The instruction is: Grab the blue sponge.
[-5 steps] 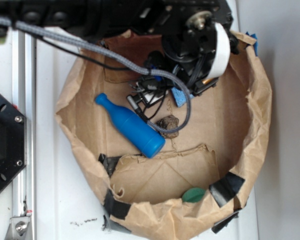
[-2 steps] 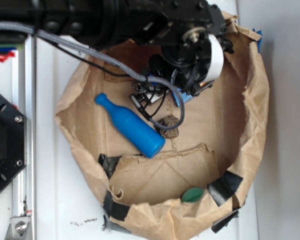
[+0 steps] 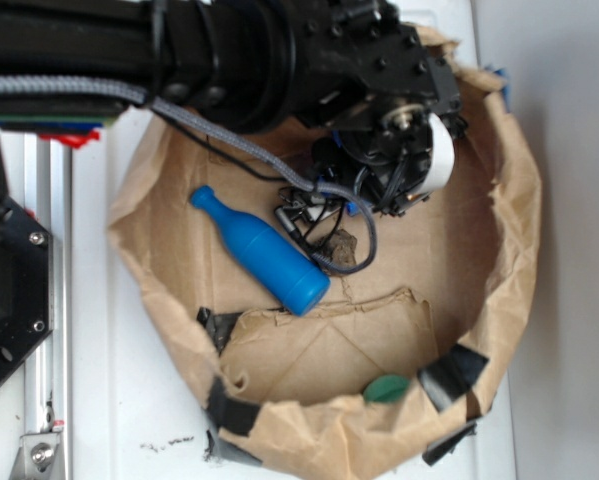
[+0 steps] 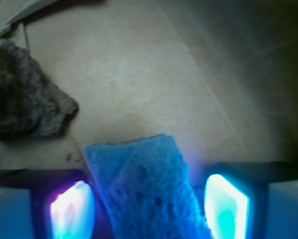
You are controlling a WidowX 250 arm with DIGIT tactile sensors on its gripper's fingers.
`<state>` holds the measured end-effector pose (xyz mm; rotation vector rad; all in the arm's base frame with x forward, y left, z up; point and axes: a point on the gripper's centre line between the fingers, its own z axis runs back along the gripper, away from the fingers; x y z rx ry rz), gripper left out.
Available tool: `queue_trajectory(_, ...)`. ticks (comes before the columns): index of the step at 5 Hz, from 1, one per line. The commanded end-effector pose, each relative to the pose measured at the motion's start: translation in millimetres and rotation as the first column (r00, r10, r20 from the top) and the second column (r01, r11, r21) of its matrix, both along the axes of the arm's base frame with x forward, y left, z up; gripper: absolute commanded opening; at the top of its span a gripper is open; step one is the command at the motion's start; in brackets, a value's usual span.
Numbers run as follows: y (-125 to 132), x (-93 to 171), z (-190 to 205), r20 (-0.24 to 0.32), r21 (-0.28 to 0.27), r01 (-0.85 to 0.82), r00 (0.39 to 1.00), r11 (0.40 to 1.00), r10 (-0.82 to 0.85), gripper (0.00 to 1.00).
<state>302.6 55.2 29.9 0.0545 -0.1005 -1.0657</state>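
Your arm (image 3: 229, 60) reaches in from the upper left of the exterior view and bends down over the far side of the brown paper basin (image 3: 514, 250), its black wrist and white motor housing (image 3: 441, 150) pointing toward the paper floor. A grey braided cable (image 3: 179, 110) trails along the arm and loops below the wrist.

From the exterior view the blue sponge is almost wholly hidden under the wrist; only a sliver of blue shows beside the cable. In the wrist view you see the blue sponge (image 4: 149, 191) plainly: it lies on the paper floor directly between the two fingers, its near end running out of the bottom of the picture, its far edge lying a little past the pads. The gripper (image 4: 149, 204) has its jaws spread wide, one glowing pad (image 4: 71, 209) on one side and the other on the opposite side, each with a visible gap to the sponge. Neither pad touches it.

A dark brownish lump (image 4: 24, 94) rests on the paper just beyond and to the side of the sponge. The glossy blue bottle (image 3: 264, 255) lies on its side, well apart from the wrist, toward the left of the basin. The basin sits on the white worktop (image 3: 99, 380).
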Motion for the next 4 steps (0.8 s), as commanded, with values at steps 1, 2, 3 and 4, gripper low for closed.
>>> queue_trajectory(1, -4, -2, 18, 0.039, -0.017, 0.002, 0.999, 1.0, -0.001, 0.0)
queue_trajectory(2, -5, -4, 44, 0.053, -0.047, -0.028, 0.998, 0.999, 0.03, 0.0)
queue_trajectory(3, -11, -7, 73, 0.083, -0.09, -0.096, 0.991, 0.991, 0.104, 0.0)
queue_trajectory(4, -29, -17, 117, 0.067, -0.189, -0.265, 0.957, 0.946, 0.282, 0.0)
